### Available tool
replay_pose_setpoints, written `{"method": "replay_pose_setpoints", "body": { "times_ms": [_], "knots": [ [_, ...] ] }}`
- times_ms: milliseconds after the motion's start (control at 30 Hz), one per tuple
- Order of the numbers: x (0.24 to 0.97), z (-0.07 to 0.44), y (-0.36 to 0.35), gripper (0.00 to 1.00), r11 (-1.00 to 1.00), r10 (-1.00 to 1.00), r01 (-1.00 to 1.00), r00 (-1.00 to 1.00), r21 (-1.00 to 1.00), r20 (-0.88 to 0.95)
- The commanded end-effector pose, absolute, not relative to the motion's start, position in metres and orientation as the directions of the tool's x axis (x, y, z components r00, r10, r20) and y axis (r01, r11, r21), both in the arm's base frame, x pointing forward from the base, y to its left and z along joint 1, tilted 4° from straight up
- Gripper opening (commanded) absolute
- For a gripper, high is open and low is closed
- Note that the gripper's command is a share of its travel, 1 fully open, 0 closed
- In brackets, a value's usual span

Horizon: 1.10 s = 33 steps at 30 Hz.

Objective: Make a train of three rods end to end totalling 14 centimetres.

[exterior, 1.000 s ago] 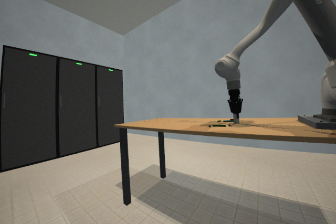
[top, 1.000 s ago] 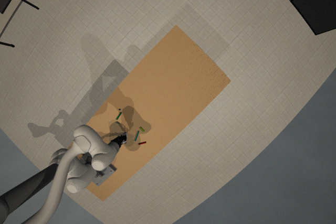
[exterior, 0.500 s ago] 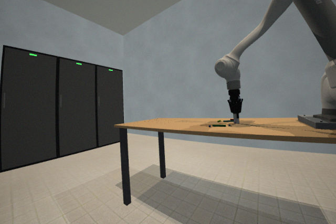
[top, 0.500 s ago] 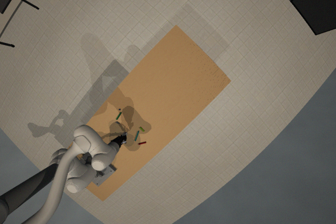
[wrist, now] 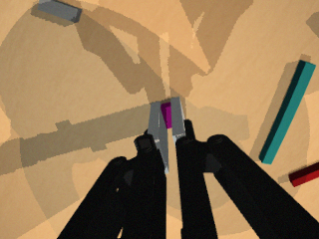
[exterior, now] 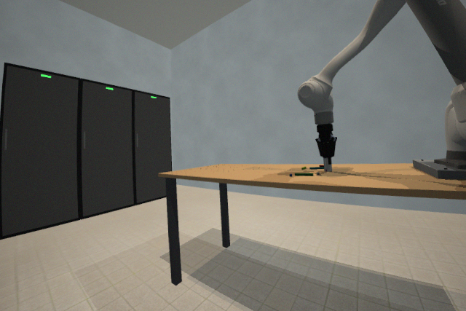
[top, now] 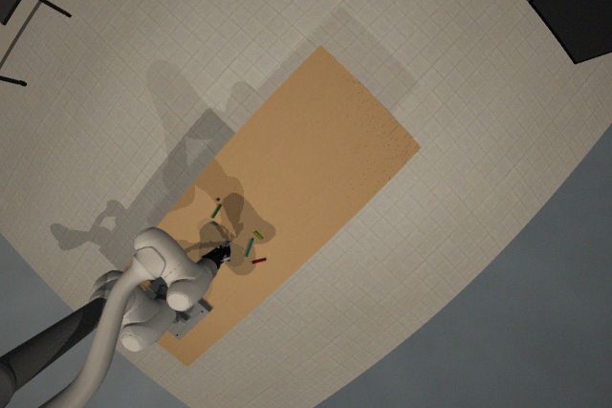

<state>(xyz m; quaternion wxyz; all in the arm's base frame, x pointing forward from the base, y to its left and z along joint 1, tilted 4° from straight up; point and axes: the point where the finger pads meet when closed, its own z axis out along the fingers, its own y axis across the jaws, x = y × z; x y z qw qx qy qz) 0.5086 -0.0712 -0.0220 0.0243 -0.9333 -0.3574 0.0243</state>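
Wooden bench bearing scattered rods. Near its base-end corner, the gripper pinched the magenta rod low over the surface; turquoise rod, grey rod and red rod lay apart.

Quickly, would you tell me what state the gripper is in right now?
Gripper: closed on the magenta rod, held between its fingertips low over the table.
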Motion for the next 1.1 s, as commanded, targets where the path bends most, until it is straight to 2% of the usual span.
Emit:
{"method": "replay_pose_setpoints", "body": {
  "times_ms": [0,333,1067],
  "knots": [
    [0.509,-0.022,-0.071,0.05,-0.743,0.668,0.666,0.743,-0.063,-0.028],
    [0.509,-0.022,-0.071,0.15,-0.743,0.668,0.666,0.743,-0.063,-0.028],
    [0.510,-0.005,-0.072,0.15,-0.743,0.668,0.666,0.743,-0.063,-0.028]
  ]
}}
